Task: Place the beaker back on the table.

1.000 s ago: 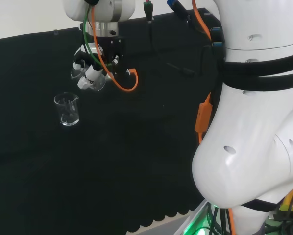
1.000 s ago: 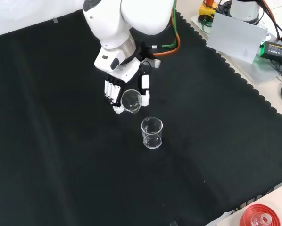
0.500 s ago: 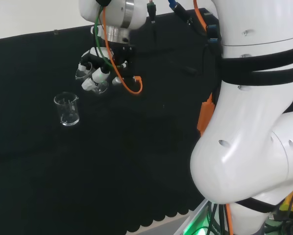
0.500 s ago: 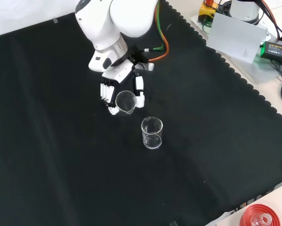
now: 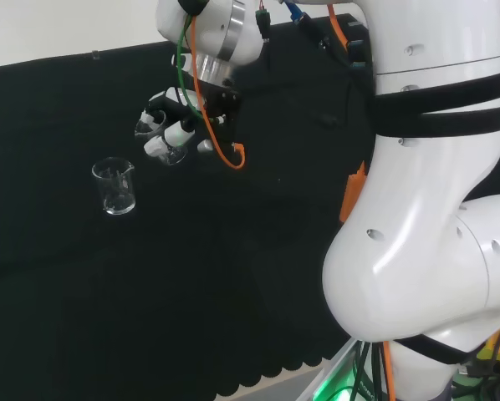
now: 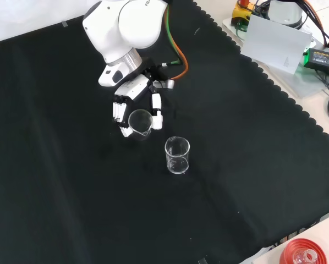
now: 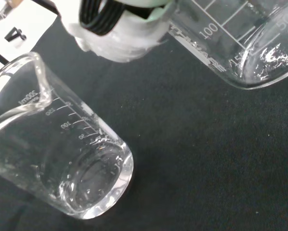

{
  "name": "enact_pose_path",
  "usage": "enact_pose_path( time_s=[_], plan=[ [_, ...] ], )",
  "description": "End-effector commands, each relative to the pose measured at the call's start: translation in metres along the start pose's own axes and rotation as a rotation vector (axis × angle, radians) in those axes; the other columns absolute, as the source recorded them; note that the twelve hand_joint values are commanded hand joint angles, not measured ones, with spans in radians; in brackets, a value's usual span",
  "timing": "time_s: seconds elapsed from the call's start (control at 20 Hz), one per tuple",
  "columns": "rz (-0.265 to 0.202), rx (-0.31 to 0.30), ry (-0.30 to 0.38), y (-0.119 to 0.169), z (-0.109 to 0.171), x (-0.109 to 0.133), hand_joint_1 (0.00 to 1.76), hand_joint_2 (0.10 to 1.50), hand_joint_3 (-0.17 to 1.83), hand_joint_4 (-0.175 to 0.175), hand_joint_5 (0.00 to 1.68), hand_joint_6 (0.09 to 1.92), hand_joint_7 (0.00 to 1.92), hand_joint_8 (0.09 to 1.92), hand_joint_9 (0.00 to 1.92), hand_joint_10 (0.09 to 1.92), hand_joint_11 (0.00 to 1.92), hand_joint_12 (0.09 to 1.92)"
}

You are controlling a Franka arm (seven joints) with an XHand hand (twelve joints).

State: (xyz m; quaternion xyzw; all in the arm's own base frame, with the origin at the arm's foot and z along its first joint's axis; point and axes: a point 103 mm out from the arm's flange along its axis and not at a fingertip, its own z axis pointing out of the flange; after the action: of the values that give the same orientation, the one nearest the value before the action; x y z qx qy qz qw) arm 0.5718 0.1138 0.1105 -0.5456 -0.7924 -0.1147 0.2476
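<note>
Fingers [image 6: 116, 111] curled round a clear beaker [image 6: 139, 122] — the hand [image 6: 132, 99] holds it above the black cloth [image 6: 71, 181], mouth up in the front view. In the head view the held beaker sits in the hand [image 5: 173, 125] to the upper right of a second beaker [image 5: 116, 187], which stands upright on the surface, apart from it. Wrist view — the second beaker [image 7: 62, 163] close and large, the held beaker [image 7: 245, 43] with its printed scale beside a white finger.
</note>
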Motion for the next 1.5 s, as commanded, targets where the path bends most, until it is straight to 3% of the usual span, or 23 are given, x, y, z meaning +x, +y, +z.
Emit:
enact_pose_path(
  time_s=[0.05,0.55,0.8,1.5],
  plan=[
    [0.006,-0.048,0.07,0.005,0.006,-0.009,1.41,1.08,-0.17,-0.125,1.06,0.85,1.24,0.59,1.3,0.72,0.82,0.9],
    [0.003,-0.052,0.049,0.006,0.02,-0.008,1.41,1.08,-0.17,-0.124,1.06,0.86,1.23,0.6,1.29,0.72,0.81,0.9],
    [0.008,-0.089,0.084,0.007,0.029,-0.011,1.41,1.08,-0.17,-0.126,1.05,0.86,1.23,0.6,1.29,0.73,0.81,0.9],
    [0.044,-0.101,0.177,0.007,0.042,-0.029,1.41,1.08,-0.17,-0.136,1.05,0.87,1.24,0.59,1.28,0.76,0.81,0.9]
  ],
)
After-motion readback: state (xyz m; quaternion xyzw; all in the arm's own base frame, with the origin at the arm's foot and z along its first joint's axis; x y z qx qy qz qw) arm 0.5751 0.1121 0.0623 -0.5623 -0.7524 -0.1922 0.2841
